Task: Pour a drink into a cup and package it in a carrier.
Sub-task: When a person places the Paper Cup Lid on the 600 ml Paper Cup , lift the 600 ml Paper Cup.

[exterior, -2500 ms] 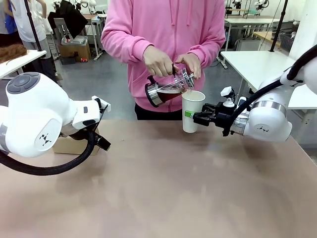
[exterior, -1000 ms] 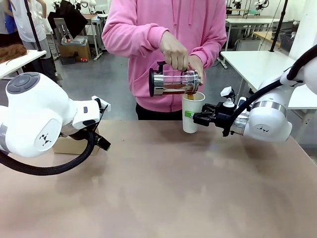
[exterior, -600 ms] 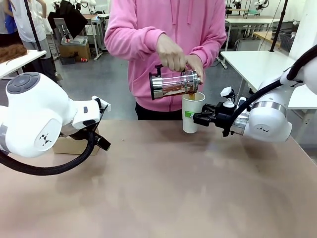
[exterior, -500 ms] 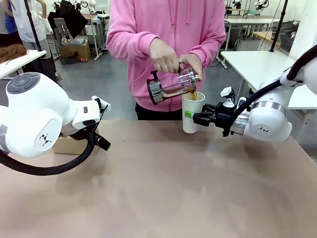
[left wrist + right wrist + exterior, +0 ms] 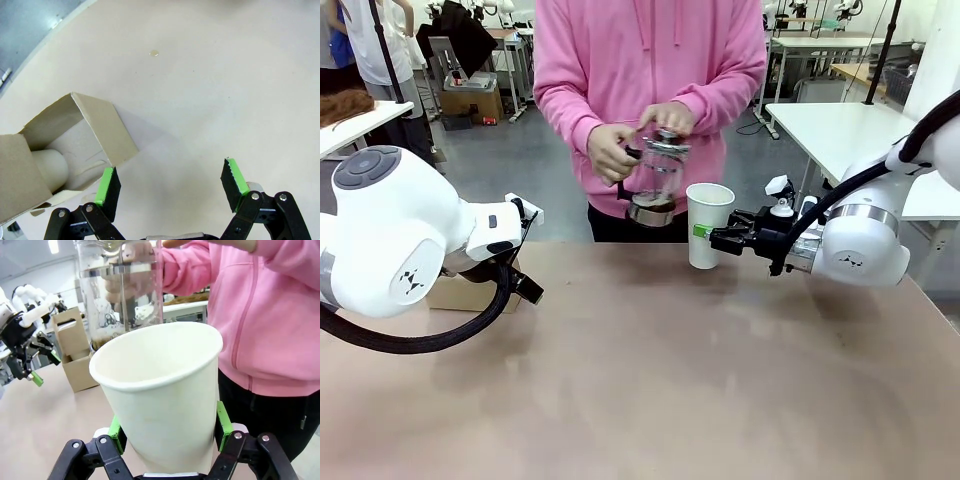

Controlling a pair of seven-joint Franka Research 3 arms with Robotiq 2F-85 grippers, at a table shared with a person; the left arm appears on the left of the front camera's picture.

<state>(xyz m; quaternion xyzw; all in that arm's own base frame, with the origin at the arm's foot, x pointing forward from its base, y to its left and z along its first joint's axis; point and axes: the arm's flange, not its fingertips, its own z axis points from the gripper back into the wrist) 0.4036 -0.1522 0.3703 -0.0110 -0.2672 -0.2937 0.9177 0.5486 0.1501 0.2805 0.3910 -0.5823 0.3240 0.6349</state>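
A: Start at the left; what's there?

B: The left gripper [image 5: 170,185] hangs over the table [image 5: 210,75], its green pads spread wide with nothing between them; the brown cardboard carrier [image 5: 95,125] sits just beside one pad; something pale and rounded lies inside it, which I cannot name.

A: And the middle?

B: A person in a pink hoodie holds the glass jug [image 5: 655,175] upright, one hand [image 5: 608,152] at its handle, the other hand [image 5: 667,118] on the lid; only a little dark drink [image 5: 653,207] shows at the bottom.

A: The cup?

B: The white paper cup [image 5: 708,222] is held up off the table just right of the jug, open-topped, no lid; the right gripper [image 5: 712,238] is pressed onto its wall around mid-height, a pad on each flank in the right wrist view; how full it is I cannot see.

A: How will it handle?

B: I'd judge it thin-walled and easy to crush, heavier than it looks if filled, and ready to slop over without a lid; the grip is around mid-height, though the wall is likely stiffest near the base; squeeze lightly, keep it upright, move slowly; the carrier is well apart, over by the left arm.
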